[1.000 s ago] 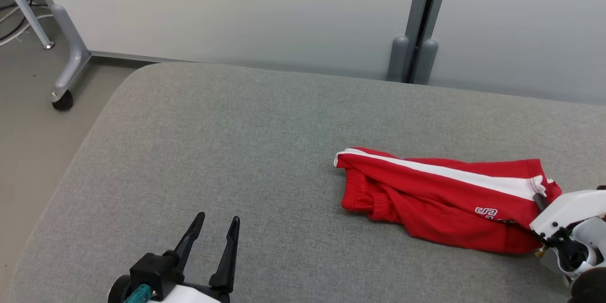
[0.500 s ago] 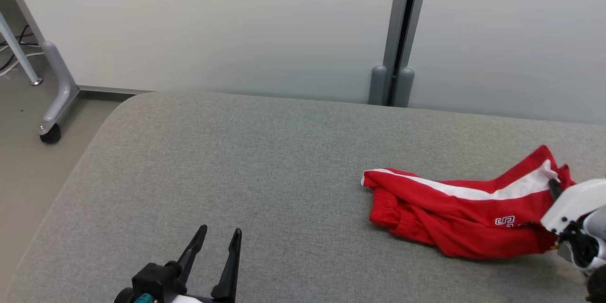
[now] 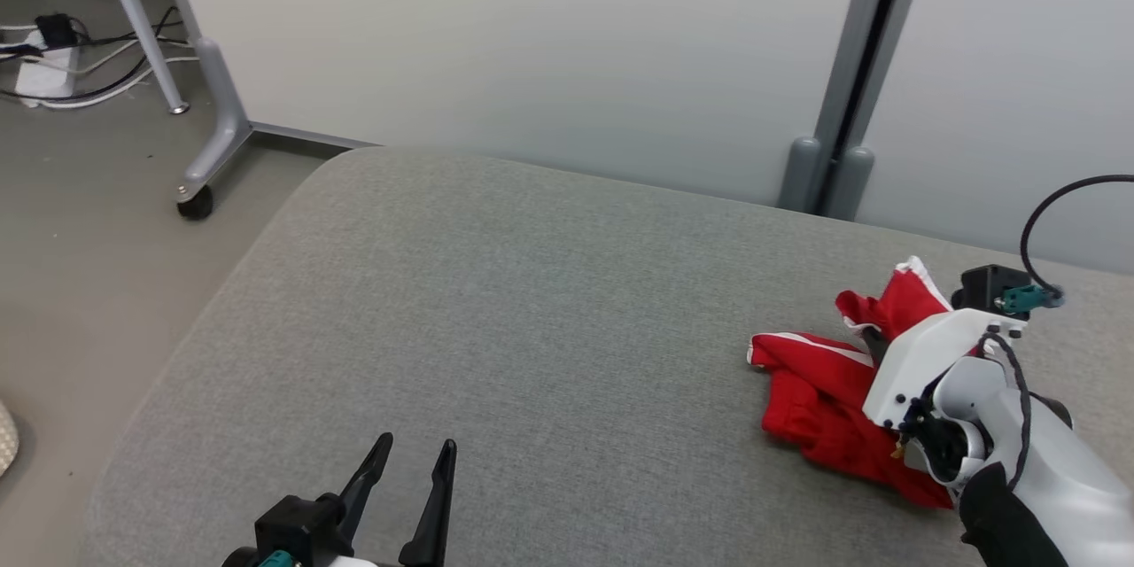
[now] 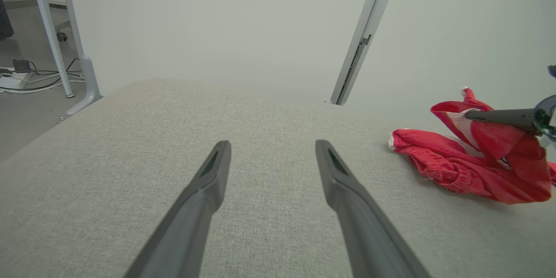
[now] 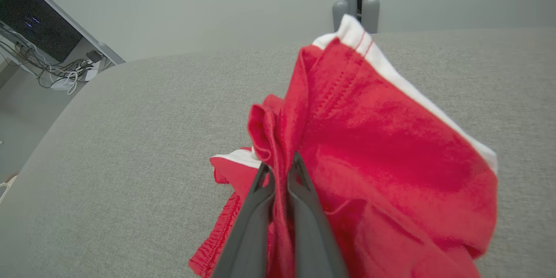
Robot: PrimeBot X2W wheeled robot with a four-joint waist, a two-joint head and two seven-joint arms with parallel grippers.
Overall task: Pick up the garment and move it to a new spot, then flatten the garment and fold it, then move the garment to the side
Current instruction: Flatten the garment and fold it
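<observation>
Far left, on the floor: power strip (image 3: 40, 71) with cables and a desk leg (image 3: 213, 120) on a caster. None of it matters for the task.

Lower left: left gripper (image 3: 416, 441) hovers low over the grey pad (image 3: 532, 301). Fingers are spread wide with nothing between them, and it is well apart from the cloth. Looks idle to me.

Middle of the pad has nothing on it, so there is plenty of room to lay the cloth out. The partition post (image 3: 850, 106) stands behind the far edge.

Right side: garment (image 3: 811, 399) is red with a white side stripe and an elastic hem. It sits on the right part of the pad, bunched up.
- Right gripper (image 5: 280, 163) has its jaws pinched nearly together on a fold of the red fabric, near the white-trimmed end.
- That end is raised off the pad and stands up beside the wrist. The rest lies crumpled on the surface, touching it.

Status, my read:
- Pick-up: grasp is made and the lift is partial, for the fold. Most of the cloth stays on the pad.
- Move to a new spot: can't call it done from this. The garment sits near the right edge.
- Flatten: done, before this fold. The fabric is folded over itself, legs overlapping.
- Fold: under way, the right end is being brought left over the rest.
- Move to the side: not started.

So we're in the folding step. The left arm has a long reach across before it can help. It's a single-point pinch on a thin fold, so the hanging cloth may twist or slip when carried.
</observation>
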